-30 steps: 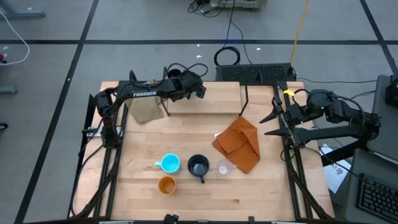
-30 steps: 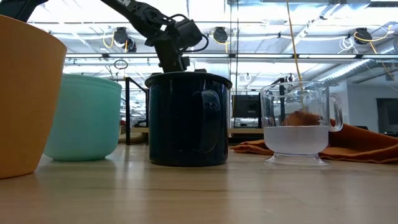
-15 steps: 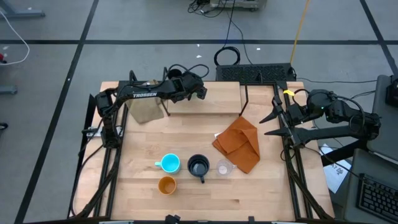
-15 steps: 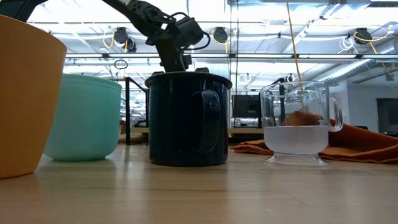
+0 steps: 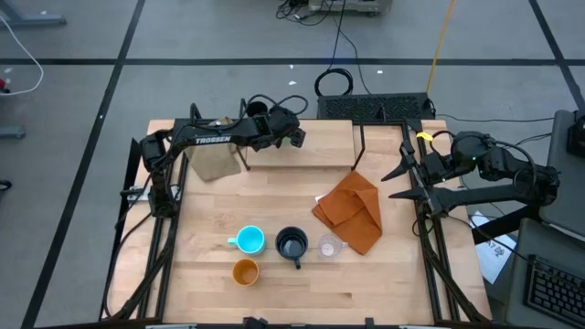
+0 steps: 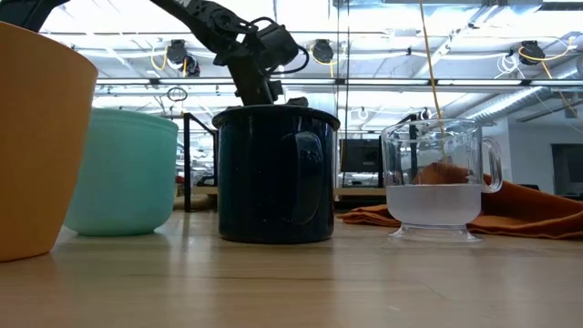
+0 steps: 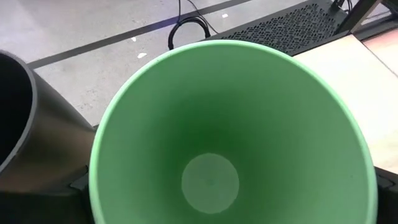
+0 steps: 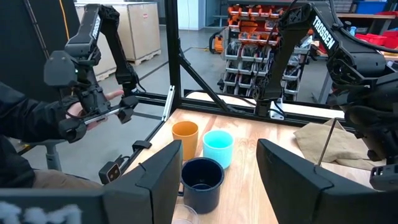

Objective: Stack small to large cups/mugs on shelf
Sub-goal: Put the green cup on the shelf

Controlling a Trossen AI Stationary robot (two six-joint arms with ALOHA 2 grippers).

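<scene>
High view: left claw (image 5: 294,134) edged slightly rightward over shelf (image 5: 320,146), jaws wide around green cup (image 7: 230,134); placement pending.

In the left wrist view the green cup (image 7: 230,130) fills the picture, cut off at six o'clock and hiding the left hand's fingers, while the dark cup (image 7: 15,118) at nine o'clock is clipped by the edge.

A robotics lab or workshop: concrete floor (image 5: 73,91) marked with black tape lines, loose cables (image 5: 334,55), bin-filled parts racks (image 8: 252,46), wooden crates (image 8: 140,28), and exposed ceiling ducts (image 6: 510,96) with hanging lights.
</scene>
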